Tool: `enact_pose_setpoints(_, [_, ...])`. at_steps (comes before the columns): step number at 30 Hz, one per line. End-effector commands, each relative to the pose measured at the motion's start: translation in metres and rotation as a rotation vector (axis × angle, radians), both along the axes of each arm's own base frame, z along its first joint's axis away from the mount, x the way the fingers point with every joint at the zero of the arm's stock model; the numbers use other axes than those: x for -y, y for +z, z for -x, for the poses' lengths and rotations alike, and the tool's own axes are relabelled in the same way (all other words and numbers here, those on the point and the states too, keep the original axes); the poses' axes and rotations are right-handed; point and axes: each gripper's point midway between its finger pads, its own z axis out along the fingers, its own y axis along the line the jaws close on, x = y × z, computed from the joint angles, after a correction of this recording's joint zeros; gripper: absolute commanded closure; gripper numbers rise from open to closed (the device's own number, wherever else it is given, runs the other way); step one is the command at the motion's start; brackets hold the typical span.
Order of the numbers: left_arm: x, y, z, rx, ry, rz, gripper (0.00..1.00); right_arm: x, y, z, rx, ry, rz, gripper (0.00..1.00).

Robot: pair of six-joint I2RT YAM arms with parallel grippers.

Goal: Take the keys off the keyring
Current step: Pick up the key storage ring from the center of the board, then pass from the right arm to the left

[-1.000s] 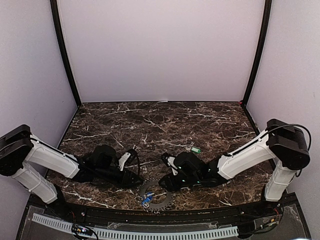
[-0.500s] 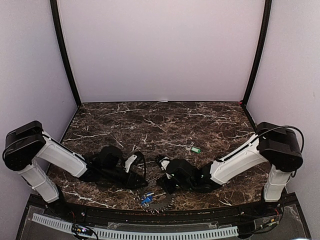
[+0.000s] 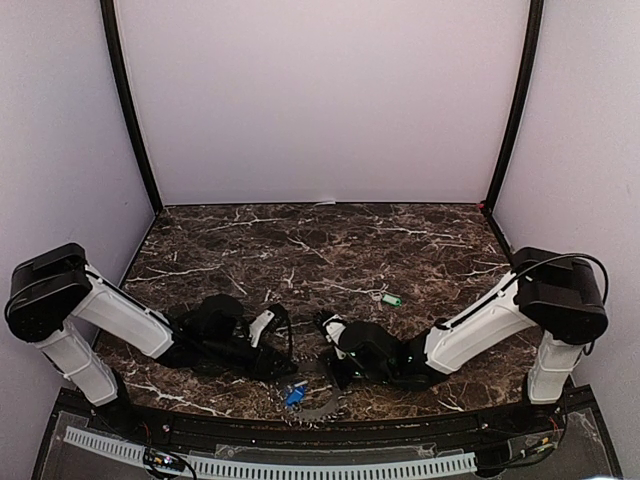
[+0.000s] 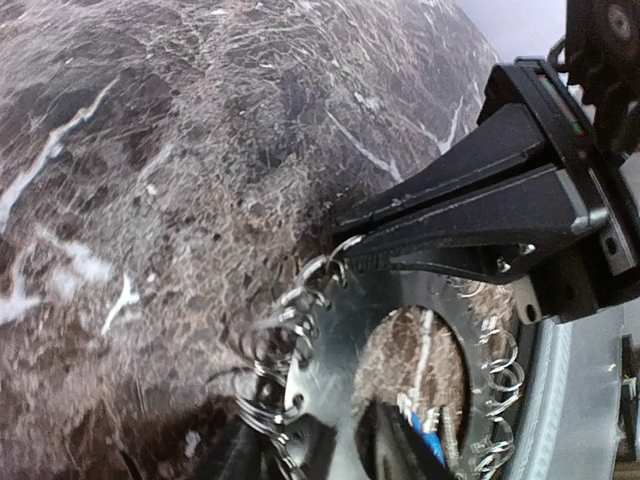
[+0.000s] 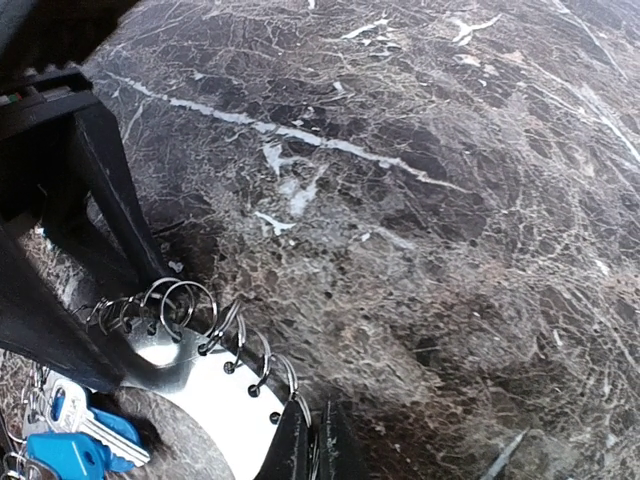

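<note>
The keyring (image 3: 318, 405) lies by the table's near edge, a flat grey disc (image 4: 340, 330) with small wire loops along its rim (image 5: 215, 410). Blue keys (image 3: 293, 396) sit in its centre hole (image 5: 75, 445) (image 4: 430, 445). A green key (image 3: 391, 299) lies alone on the marble, farther back on the right. My left gripper (image 3: 284, 370) straddles the ring's band (image 4: 320, 450), one finger in the hole and one outside the rim, closed against it. My right gripper (image 3: 328, 372) is shut on the far rim (image 5: 318, 450) (image 4: 345, 250).
The dark marble table (image 3: 320, 250) is walled by pale panels at the back and both sides. A black rail and a white toothed strip (image 3: 270, 465) run along the near edge, just in front of the keyring. Both arms lie low over the table.
My right gripper slid left and snapped shut on the ring's rim. My left gripper moved right and narrowed around the band. The ring shifted slightly toward the near edge.
</note>
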Motion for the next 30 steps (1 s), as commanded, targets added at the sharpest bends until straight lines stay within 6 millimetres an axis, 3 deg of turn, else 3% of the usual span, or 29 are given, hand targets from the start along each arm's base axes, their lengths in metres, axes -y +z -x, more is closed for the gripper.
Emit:
enact_pose_setpoints(1, [-0.005,0.031,-0.010,0.095,0.034,0.084,0.49,-0.002,0.037,-0.006,0.092,-0.013,-0.121,1.00])
enact_pose_setpoints(4, [-0.009,0.054,-0.017,0.125,0.049,0.164,0.41,-0.004,0.069,-0.007,0.162,0.005,-0.232,1.00])
enact_pose_setpoints(10, [-0.010,0.088,-0.022,0.140,0.014,0.294,0.36,-0.005,0.130,-0.006,0.378,0.076,-0.378,1.00])
enact_pose_setpoints(14, [-0.007,0.105,-0.019,0.142,-0.049,0.360,0.33,-0.014,0.155,-0.006,0.484,0.119,-0.401,1.00])
enact_pose_setpoints(18, [0.000,0.112,-0.006,0.117,-0.148,0.400,0.48,-0.023,0.172,-0.005,0.553,0.155,-0.420,1.00])
enact_pose_setpoints(24, [-0.004,0.112,-0.003,0.132,-0.145,0.399,0.68,-0.031,0.175,-0.004,0.577,0.188,-0.410,1.00])
enact_pose_setpoints(30, [-0.006,0.111,0.001,0.123,-0.147,0.405,0.99,-0.031,0.177,-0.003,0.568,0.195,-0.425,1.00])
